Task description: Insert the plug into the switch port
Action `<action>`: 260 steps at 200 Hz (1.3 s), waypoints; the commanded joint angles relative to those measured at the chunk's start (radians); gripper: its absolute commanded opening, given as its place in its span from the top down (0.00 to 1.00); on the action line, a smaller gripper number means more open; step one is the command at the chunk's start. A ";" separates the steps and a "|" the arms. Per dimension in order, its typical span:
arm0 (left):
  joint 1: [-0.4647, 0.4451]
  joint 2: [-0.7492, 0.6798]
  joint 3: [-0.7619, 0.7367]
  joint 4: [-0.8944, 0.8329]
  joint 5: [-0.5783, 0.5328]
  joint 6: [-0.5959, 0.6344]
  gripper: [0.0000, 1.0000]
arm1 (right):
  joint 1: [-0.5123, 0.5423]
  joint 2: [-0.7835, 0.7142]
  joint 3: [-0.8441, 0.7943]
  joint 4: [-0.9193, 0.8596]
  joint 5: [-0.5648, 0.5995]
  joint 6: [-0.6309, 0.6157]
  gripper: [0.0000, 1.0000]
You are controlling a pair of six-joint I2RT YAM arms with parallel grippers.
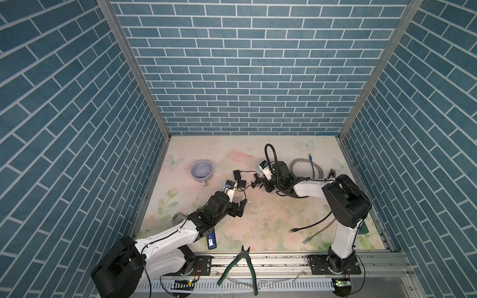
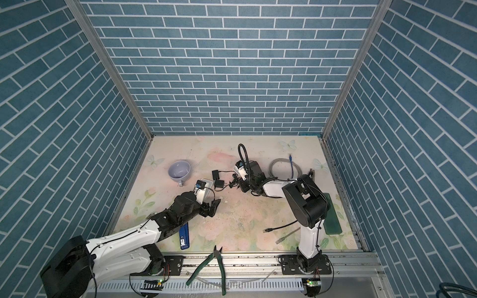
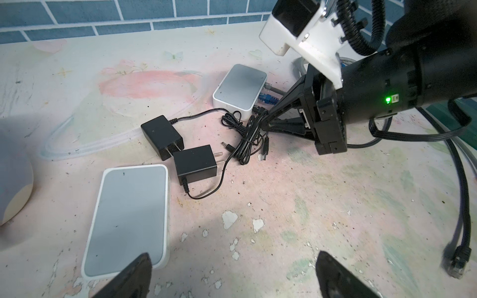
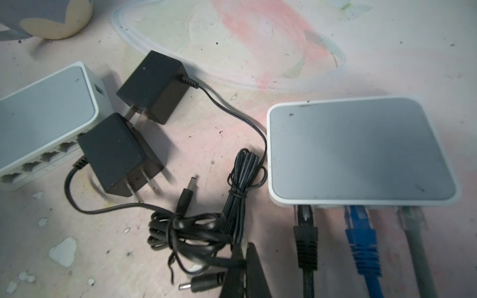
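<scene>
**Plug held by its cord may swing off line**

The left fingers (image 3: 134, 276) stand wide apart and empty over the near end of the left switch (image 3: 129, 219). Nothing braces that light box, so a pushing plug could slide it.

At mid-desk the right fingers (image 4: 244, 258) are together, clamped on the thin black cord (image 4: 214, 262) just behind a barrel plug (image 4: 198, 283). That plug lies on the desk (image 4: 258, 64) just in front of the right switch (image 4: 356, 152). Held by the cord rather than its body, the plug can droop or twist as it nears a port. The cord runs into tied bundles (image 4: 242, 175), so a lift may drag an adapter along. I cannot tell where the power port sits.

Counted left to right:
- one cup (image 1: 201, 170)
- two switches
- two power adapters (image 4: 152, 85)
- two barrel plugs
- one pair of pliers (image 1: 240, 268) at the near edge
- three network cables (image 4: 361, 237) (black, blue and grey) seated in the right switch
</scene>
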 commanded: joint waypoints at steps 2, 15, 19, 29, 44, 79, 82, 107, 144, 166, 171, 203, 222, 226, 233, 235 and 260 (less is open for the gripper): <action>0.004 0.004 0.041 -0.064 -0.025 0.054 0.00 | -0.003 -0.088 -0.051 -0.006 -0.022 -0.047 1.00; 0.004 0.004 0.057 -0.085 -0.039 0.086 0.00 | -0.002 -0.127 -0.070 -0.027 -0.054 -0.078 1.00; 0.004 0.005 0.060 -0.086 -0.044 0.096 0.00 | -0.002 -0.137 -0.070 -0.042 -0.064 -0.086 1.00; 0.004 0.003 0.066 -0.082 -0.046 0.123 0.00 | -0.002 -0.157 -0.063 -0.095 -0.083 -0.102 1.00; 0.002 0.001 0.070 -0.059 -0.049 0.159 0.00 | -0.002 -0.179 -0.048 -0.175 -0.114 -0.125 1.00; -0.002 0.020 0.083 0.003 -0.006 0.239 0.00 | 0.001 -0.228 -0.071 -0.225 -0.217 -0.136 1.00; -0.003 0.025 0.086 0.005 0.000 0.247 0.00 | 0.002 -0.232 -0.074 -0.224 -0.227 -0.136 1.00; -0.014 0.085 0.129 0.002 0.051 0.304 0.01 | 0.009 -0.248 -0.092 -0.219 -0.283 -0.136 1.00; -0.022 0.201 0.179 0.047 0.109 0.352 0.04 | 0.020 -0.252 -0.090 -0.236 -0.296 -0.129 1.00; -0.022 0.258 0.200 0.095 0.126 0.372 0.07 | 0.026 -0.257 -0.091 -0.243 -0.296 -0.128 1.00; -0.022 0.269 0.207 0.103 0.131 0.377 0.07 | 0.028 -0.258 -0.092 -0.244 -0.296 -0.128 1.00; -0.022 0.335 0.252 0.123 0.162 0.401 0.12 | 0.038 -0.266 -0.096 -0.248 -0.289 -0.127 1.00; -0.022 0.371 0.279 0.123 0.159 0.410 0.18 | 0.045 -0.270 -0.098 -0.248 -0.284 -0.127 1.00; -0.021 0.378 0.285 0.120 0.155 0.410 0.19 | 0.045 -0.271 -0.098 -0.249 -0.283 -0.127 1.00; -0.022 0.392 0.294 0.114 0.144 0.412 0.21 | 0.047 -0.272 -0.099 -0.251 -0.279 -0.127 1.00; -0.022 0.394 0.298 0.111 0.142 0.413 0.22 | 0.047 -0.273 -0.100 -0.252 -0.278 -0.127 1.00; -0.022 0.423 0.309 0.116 0.122 0.414 0.29 | 0.054 -0.278 -0.101 -0.263 -0.273 -0.127 1.00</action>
